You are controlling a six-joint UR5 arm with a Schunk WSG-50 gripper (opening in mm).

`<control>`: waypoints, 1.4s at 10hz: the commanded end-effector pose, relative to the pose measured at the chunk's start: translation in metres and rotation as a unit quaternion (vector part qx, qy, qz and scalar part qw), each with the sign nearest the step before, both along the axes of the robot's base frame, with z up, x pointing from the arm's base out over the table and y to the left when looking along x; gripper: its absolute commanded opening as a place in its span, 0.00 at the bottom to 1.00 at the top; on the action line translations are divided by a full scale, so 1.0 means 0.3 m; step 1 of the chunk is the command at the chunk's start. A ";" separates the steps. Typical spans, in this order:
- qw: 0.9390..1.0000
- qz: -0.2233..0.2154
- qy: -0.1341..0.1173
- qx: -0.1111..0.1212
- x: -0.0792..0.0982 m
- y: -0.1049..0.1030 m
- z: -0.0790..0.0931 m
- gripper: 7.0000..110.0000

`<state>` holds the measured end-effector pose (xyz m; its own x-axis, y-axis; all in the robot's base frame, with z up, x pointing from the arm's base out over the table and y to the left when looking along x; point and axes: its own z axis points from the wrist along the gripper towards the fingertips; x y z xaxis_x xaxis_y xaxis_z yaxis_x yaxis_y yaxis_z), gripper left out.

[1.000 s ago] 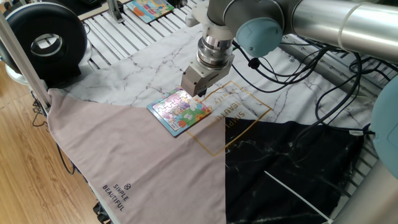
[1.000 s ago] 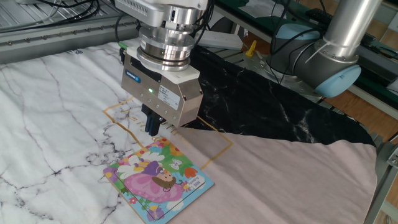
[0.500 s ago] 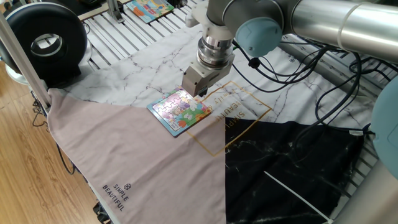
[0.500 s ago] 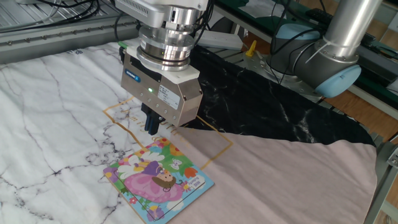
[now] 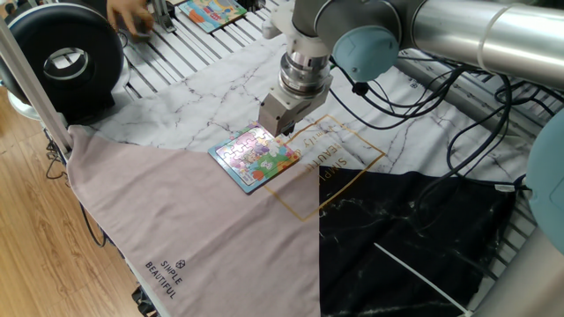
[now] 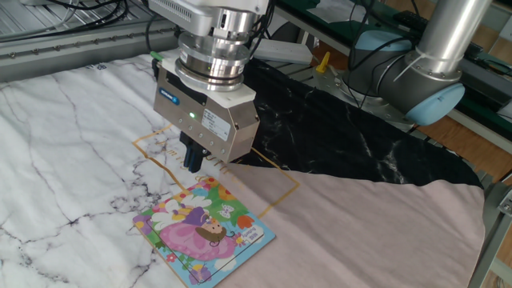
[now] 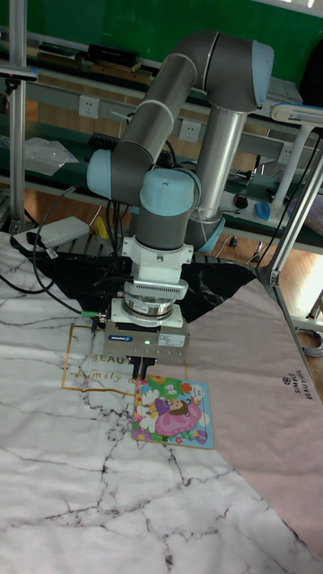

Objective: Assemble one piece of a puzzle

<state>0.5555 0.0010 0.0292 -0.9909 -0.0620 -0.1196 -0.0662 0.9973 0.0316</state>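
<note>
One puzzle (image 6: 204,231) lies flat, a corner toward the claw (image 6: 194,163) just above its edge; the claw is nearly closed and holds nothing.

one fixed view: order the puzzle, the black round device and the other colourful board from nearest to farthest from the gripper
1. The puzzle, on the marble cloth right under the gripper, at its fingers.
2. The other colourful board, at the top edge on the slatted surface, beyond the gripper.
3. The black round device, far left at the table's corner.
</note>
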 end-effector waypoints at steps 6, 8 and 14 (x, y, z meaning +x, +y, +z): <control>1.000 -0.013 -0.004 0.002 0.023 0.071 0.021 0.00; 1.000 -0.018 -0.005 0.004 0.026 0.074 0.020 0.00; 1.000 -0.017 0.008 -0.001 0.004 0.073 0.025 0.00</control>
<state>0.5597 0.0230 0.0348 -0.9926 -0.0346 -0.1167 -0.0381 0.9989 0.0281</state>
